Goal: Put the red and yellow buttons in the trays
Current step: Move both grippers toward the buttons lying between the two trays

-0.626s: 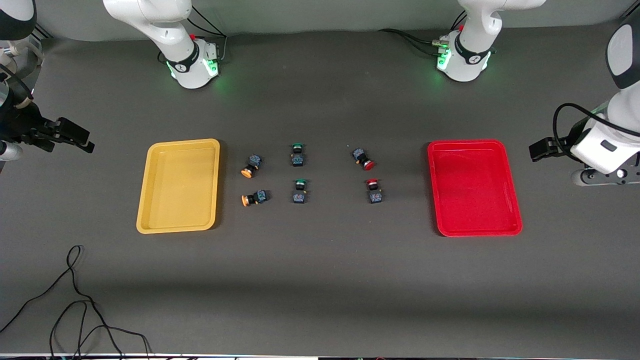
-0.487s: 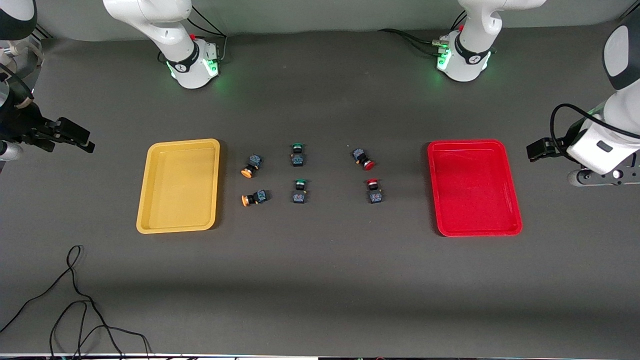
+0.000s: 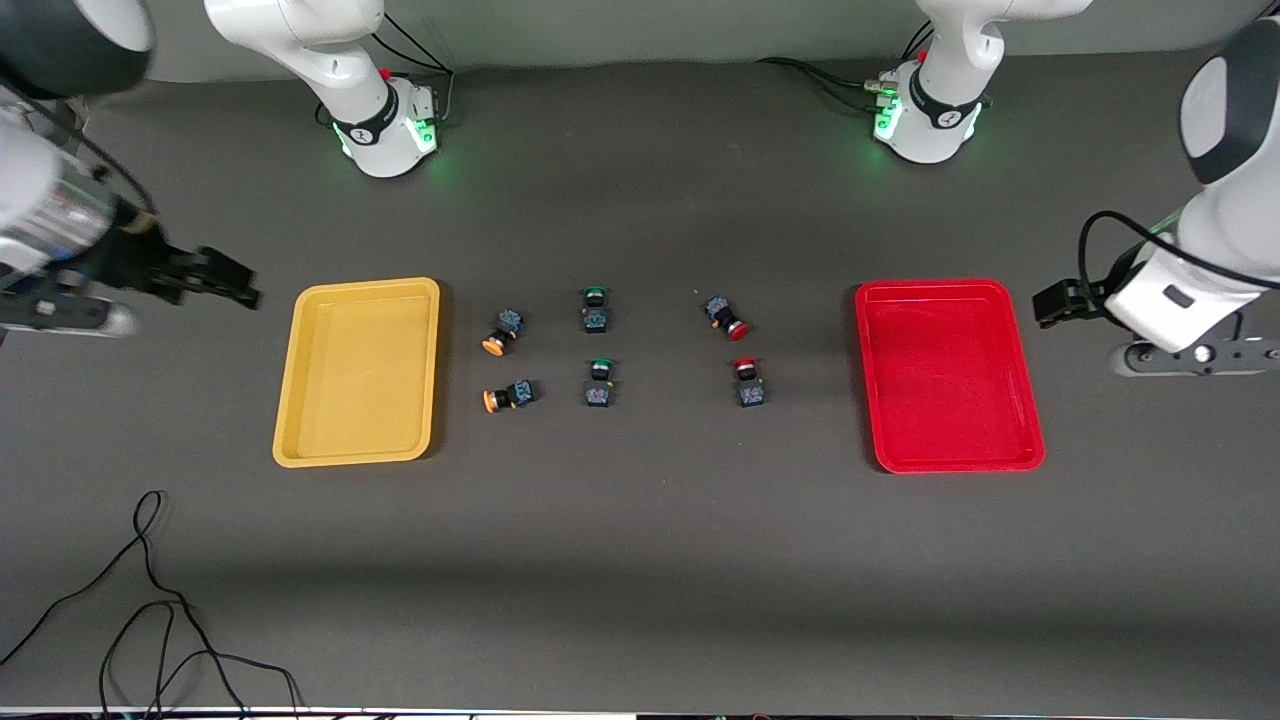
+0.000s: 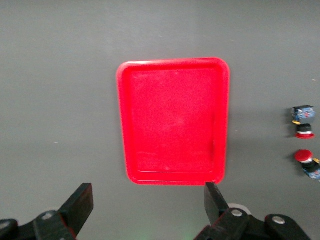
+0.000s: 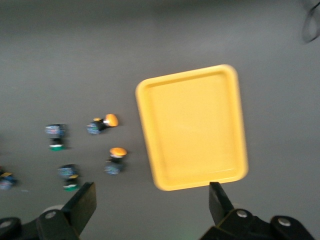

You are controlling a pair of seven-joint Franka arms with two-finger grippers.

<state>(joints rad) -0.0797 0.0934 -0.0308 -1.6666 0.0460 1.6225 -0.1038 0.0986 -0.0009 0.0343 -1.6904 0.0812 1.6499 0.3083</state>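
Two trays sit at the table's ends, the yellow tray [image 3: 357, 372] toward my right arm, the red tray [image 3: 947, 374] toward my left. Between them I see yellow buttons [image 3: 497, 339] and red buttons [image 3: 729, 317]. My right gripper [image 3: 215, 277] and left gripper [image 3: 1062, 301] hover open, outside their trays.

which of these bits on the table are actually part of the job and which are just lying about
Part of the job:
- yellow tray
- red tray
- two yellow-capped buttons
- two red-capped buttons
- left gripper and right gripper, both open, neither holding anything

Just lying about:
- two green-capped buttons
- loose black cable
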